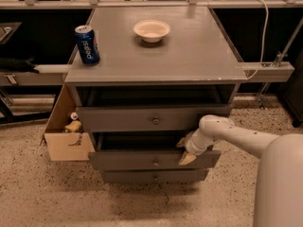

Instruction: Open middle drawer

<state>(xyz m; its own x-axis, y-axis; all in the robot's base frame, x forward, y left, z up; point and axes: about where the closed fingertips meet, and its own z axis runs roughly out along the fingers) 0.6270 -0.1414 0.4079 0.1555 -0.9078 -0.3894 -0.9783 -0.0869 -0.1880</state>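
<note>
1. Speckled floor, with dark shelving behind.
2. Grey cabinet, which stood on that floor and had a flat top.
3. White robot arm, which reached in from the right.
4. The middle drawer, drawn partly out between the taller and the slimmest fronts.
5. Cardboard box, beside the cabinet's left flank.
6. Gripper, at the drawer's right end; its fingers were spread, straddling the front's top edge.
7. White bowl and blue can, which sat apart on the top.

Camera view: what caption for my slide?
Robot's end effector at the right top edge of the partly open middle drawer.
</note>
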